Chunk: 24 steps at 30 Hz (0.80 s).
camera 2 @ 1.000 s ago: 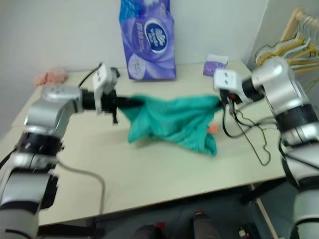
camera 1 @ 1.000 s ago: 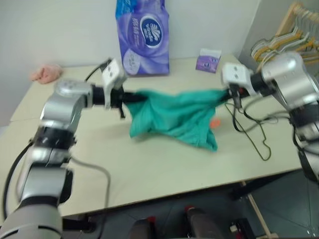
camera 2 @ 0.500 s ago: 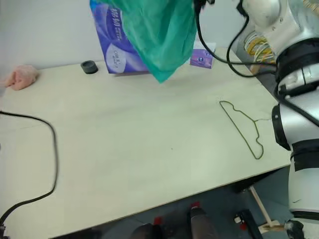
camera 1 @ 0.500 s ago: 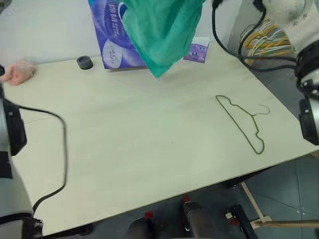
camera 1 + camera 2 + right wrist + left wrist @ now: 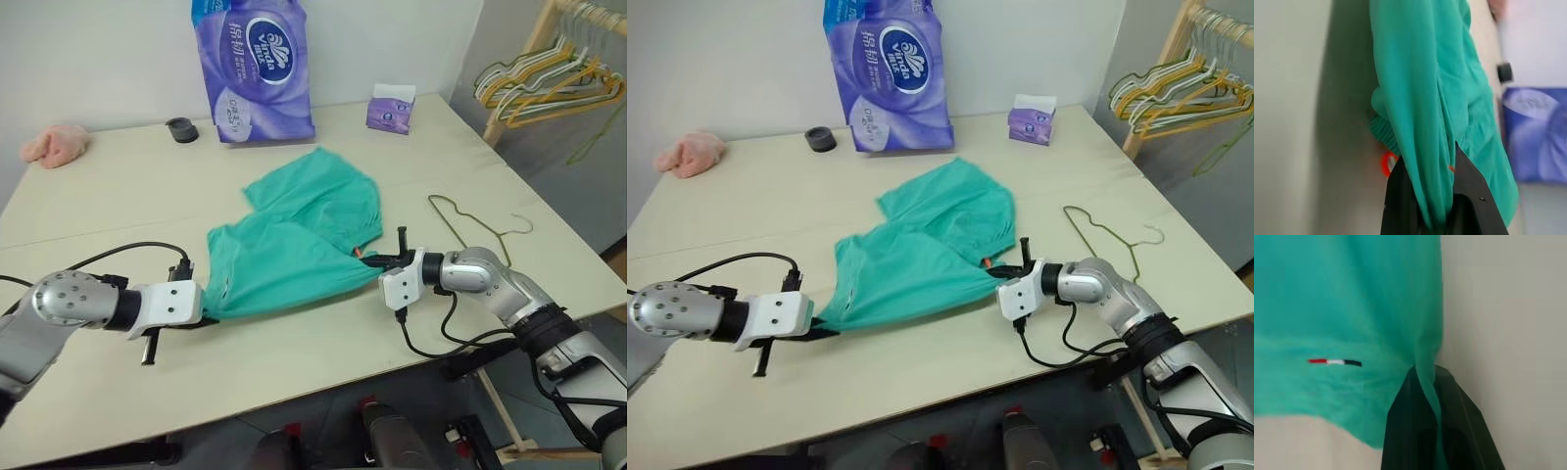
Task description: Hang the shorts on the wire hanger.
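The teal-green shorts (image 5: 294,235) lie spread on the table's middle, one leg toward the left and the other toward the back left. My left gripper (image 5: 201,315) is shut on their near left corner; in the left wrist view its black fingers (image 5: 1405,431) pinch the fabric. My right gripper (image 5: 377,262) is shut on the waistband's near end, beside the small orange tag (image 5: 1387,164). Both grippers sit low near the table's front. The thin olive wire hanger (image 5: 470,230) lies flat on the table to the right of the shorts, just behind my right arm.
A tall purple tissue pack (image 5: 253,69), a small purple box (image 5: 390,108) and a black round cap (image 5: 181,128) stand along the table's back. A pink cloth (image 5: 54,145) lies at the back left. A rack of hangers (image 5: 549,69) stands beyond the right edge.
Both grippers swung the shorts up high, then brought them down toward the front edge. The shorts now lie spread on the table instead of hanging stretched in the air.
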Tool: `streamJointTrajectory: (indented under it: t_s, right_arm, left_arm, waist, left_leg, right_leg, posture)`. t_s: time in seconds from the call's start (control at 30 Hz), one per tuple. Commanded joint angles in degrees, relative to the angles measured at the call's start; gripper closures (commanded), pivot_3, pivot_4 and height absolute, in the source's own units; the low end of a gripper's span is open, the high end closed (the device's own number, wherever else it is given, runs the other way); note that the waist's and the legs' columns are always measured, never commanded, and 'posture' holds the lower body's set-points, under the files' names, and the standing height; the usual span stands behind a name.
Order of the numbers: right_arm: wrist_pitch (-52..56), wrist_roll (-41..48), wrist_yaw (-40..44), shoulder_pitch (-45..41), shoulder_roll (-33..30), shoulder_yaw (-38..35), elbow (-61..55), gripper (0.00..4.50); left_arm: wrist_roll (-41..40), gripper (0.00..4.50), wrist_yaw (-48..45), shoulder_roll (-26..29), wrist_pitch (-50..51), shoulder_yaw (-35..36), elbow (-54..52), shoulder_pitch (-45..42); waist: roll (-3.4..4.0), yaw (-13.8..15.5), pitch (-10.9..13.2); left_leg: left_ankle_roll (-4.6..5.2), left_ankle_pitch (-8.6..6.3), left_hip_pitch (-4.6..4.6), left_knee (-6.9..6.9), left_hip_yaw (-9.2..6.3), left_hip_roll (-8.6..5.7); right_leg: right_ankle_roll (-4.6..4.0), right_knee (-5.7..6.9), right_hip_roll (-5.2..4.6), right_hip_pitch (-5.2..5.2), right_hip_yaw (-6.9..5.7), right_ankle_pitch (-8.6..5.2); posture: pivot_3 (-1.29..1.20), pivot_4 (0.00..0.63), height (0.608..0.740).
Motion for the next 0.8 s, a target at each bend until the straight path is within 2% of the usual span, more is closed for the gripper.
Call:
streamJointTrajectory:
  t_s: [0.03,0.1,0.17,0.3,0.33,0.5,0.8]
  right_arm:
    - [2.6,4.2,8.7,1.7,-5.5,-2.6,-3.5,4.49]
    - [3.8,5.2,12.4,2.7,-7.0,-2.8,-5.2,4.49]
    - [4.8,5.5,14.7,3.7,-8.5,-3.4,-7.0,4.49]
    - [4.8,2.9,14.2,3.9,-9.2,-4.9,-7.6,4.49]
    - [5.5,2.5,13.5,3.5,-9.0,-5.4,-7.1,4.49]
    - [8.1,4.9,15.2,1.6,-8.9,-6.4,-5.8,4.49]
    - [11.5,4.6,16.3,4.8,-11.6,-7.9,-10.4,4.49]
  left_arm:
    - [-1.1,4.50,-4.8,3.4,6.4,4.1,-1.9,6.6]
    - [-1.5,4.50,-6.0,3.5,8.3,5.2,-3.8,9.7]
    - [-1.6,4.50,-6.4,3.2,9.6,5.9,-5.6,12.4]
    - [-1.1,4.50,-5.8,2.1,10.4,5.9,-7.9,15.2]
    - [-0.9,4.50,-5.1,1.3,10.5,5.4,-7.7,14.3]
    - [1.7,4.50,-3.7,-2.4,9.8,2.3,-4.0,6.5]
    - [3.3,4.50,-4.3,-5.7,9.1,0.4,-4.7,5.7]
  waist:
    - [0.06,0.8,0.1]
    - [0.05,2.0,0.1]
    - [-0.06,3.1,0.1]
    - [-0.09,4.0,0.1]
    - [-0.09,4.0,0.1]
    - [-0.09,4.1,0.1]
    - [-0.07,3.8,0.1]
  left_leg:
    - [0.06,-0.04,0.51,0.03,-0.04,-0.03]
    - [0.38,-0.23,1.99,-0.17,0.01,-0.04]
    - [0.42,-0.26,2.60,-0.27,0.01,-0.03]
    - [0.41,-0.26,2.44,-0.22,0.11,-0.06]
    - [0.40,-0.26,2.35,-0.18,0.10,-0.05]
    - [0.41,-0.26,2.35,-0.16,0.06,-0.04]
    - [0.41,-0.26,2.28,-0.17,0.04,0.00]
  right_leg:
    - [0.00,-0.05,0.02,0.51,-0.05,-0.01]
    - [0.17,-0.42,0.29,2.02,-0.07,-0.34]
    - [-0.21,-0.51,0.32,2.55,-0.08,-0.62]
    - [0.08,-0.30,0.29,2.34,0.00,-0.51]
    - [-0.16,-0.24,0.29,2.25,0.00,-0.37]
    - [-0.21,-0.10,0.36,2.21,-0.04,-0.38]
    - [-0.22,-0.12,0.29,2.14,-0.03,-0.39]
  posture:
    - [-0.08,0.077,0.740]
    - [-0.09,0.078,0.740]
    - [-0.09,0.079,0.740]
    - [-0.10,0.083,0.740]
    - [-0.10,0.083,0.740]
    - [-0.10,0.081,0.740]
    - [-0.13,0.088,0.740]
